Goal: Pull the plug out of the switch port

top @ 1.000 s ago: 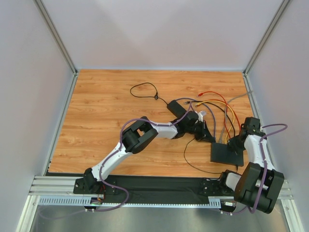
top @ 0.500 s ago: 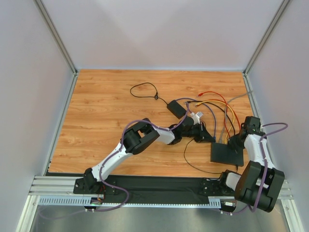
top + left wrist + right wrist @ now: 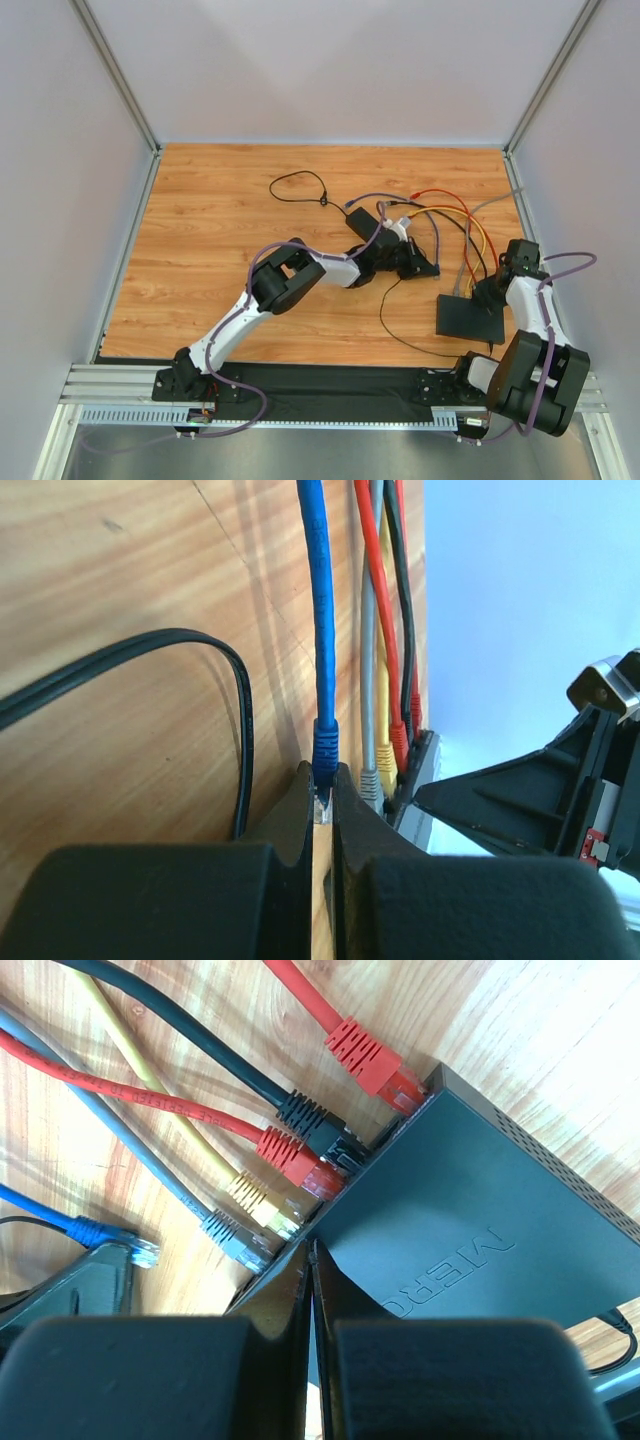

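The switch (image 3: pixel 468 318) is a flat black box at the right of the table, with grey, yellow, red and black plugs (image 3: pixel 262 1198) sitting in the ports along its edge. A blue plug (image 3: pixel 325 745) is pinched between the fingers of my left gripper (image 3: pixel 322 785), which is shut on it. In the right wrist view that blue plug (image 3: pixel 100 1232) lies clear of the switch (image 3: pixel 480 1200), its tip apart from the ports. My right gripper (image 3: pixel 308 1248) is shut, its tips resting on the switch's top near the port edge. From above, the left gripper (image 3: pixel 426 268) sits left of the switch.
A black power-adapter brick (image 3: pixel 365 225) lies behind the left gripper, with a thin black cable loop (image 3: pixel 300 185) beyond it. Red and yellow cables curve back and to the left behind the switch, and a grey one runs toward the right wall. A black cord (image 3: pixel 200 650) curves across the wood beside the left fingers.
My left gripper has drawn back and to the left, away from the switch, carrying the blue plug. The right arm and the switch have stayed put.
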